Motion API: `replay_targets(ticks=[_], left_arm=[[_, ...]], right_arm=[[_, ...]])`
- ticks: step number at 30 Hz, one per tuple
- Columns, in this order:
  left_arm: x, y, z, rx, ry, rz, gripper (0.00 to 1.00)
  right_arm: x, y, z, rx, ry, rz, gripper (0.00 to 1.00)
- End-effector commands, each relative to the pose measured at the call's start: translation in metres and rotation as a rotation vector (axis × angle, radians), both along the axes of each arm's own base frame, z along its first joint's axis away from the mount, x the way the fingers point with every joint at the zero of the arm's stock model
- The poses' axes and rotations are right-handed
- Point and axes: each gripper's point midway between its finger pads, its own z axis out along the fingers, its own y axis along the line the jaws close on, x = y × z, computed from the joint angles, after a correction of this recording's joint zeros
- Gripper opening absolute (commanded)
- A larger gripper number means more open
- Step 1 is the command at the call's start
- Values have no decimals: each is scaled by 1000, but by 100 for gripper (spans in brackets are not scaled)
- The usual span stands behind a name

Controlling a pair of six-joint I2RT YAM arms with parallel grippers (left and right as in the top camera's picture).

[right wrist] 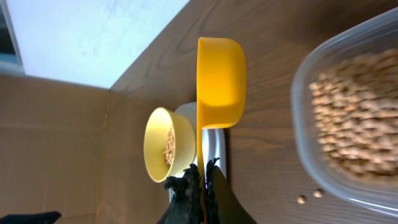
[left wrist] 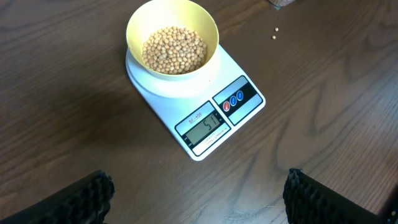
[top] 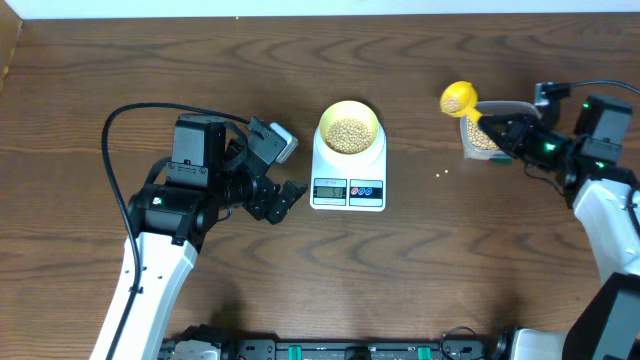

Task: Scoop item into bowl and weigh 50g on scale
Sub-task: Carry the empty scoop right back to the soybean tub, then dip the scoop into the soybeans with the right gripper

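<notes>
The pale yellow bowl (top: 325,122) stands on the white scale (top: 348,192), partly filled with tan beans (top: 348,135). In the left wrist view the bowl (left wrist: 134,37) with its beans (left wrist: 174,50) sits on the scale (left wrist: 249,115), whose display reads 51. My left gripper (top: 290,172) hovers left of the scale, open and empty (left wrist: 199,196). At the right, my right gripper (top: 500,128) is shut on the handle of a bright yellow scoop (top: 459,97), held above the table beside the tub. The right wrist view shows the scoop (right wrist: 221,81) between the closed jaws of that gripper (right wrist: 202,180).
A clear plastic tub (top: 483,140) of beans stands under the right gripper, also visible in the right wrist view (right wrist: 354,112). A few loose beans (top: 441,172) lie on the wooden table between the tub and the scale. A black cable loops behind the left arm.
</notes>
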Motion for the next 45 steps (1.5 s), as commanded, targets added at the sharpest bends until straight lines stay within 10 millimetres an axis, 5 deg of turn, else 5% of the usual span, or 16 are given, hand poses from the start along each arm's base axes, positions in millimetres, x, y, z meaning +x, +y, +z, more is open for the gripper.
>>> replay_targets(ticks=[1, 24, 45], left_arm=[[-1, -2, -2, 0, 1, -16, 89], [-1, -2, -2, 0, 1, -16, 89], [-1, -2, -2, 0, 1, -16, 89]], right_arm=[[-3, -14, 11, -38, -52, -14, 1], [-16, -62, -23, -448, -122, 41, 1], [-17, -68, -30, -938, -442, 411, 1]])
